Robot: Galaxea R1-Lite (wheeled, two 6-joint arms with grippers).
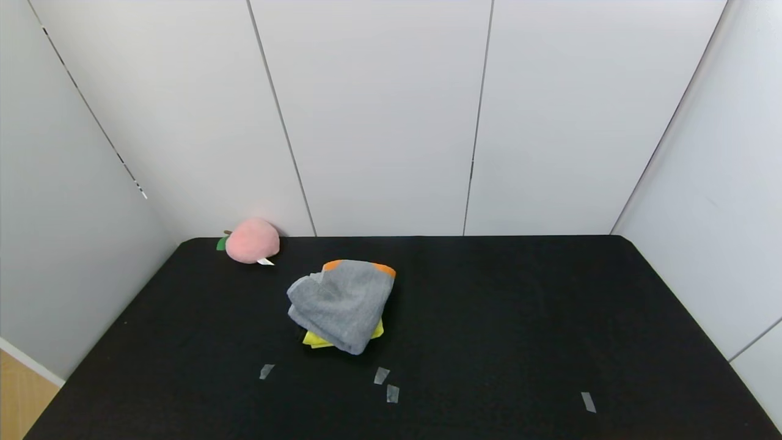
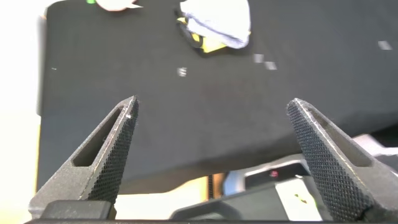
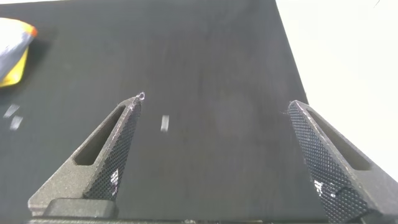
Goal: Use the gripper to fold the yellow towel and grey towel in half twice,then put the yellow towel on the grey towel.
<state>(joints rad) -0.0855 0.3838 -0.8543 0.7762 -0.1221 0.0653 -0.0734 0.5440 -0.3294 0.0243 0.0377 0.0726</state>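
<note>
While both pincers [image 2: 211, 109] [image 3: 214, 106] gape empty, the grey towel [image 1: 342, 302] lies well apart, covering the yellow towel [image 1: 314, 338].

The folded grey towel [image 1: 342, 302], orange-banded at its far edge, lies atop the folded yellow towel [image 1: 316, 338].

White panelled walls [image 1: 379, 116], black table [image 1: 519, 318], wooden floor corner [image 1: 18, 391]

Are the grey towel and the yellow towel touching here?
Touching. The head view shows the grey towel lying crumpled on the yellow towel, whose edges poke out beneath it.
</note>
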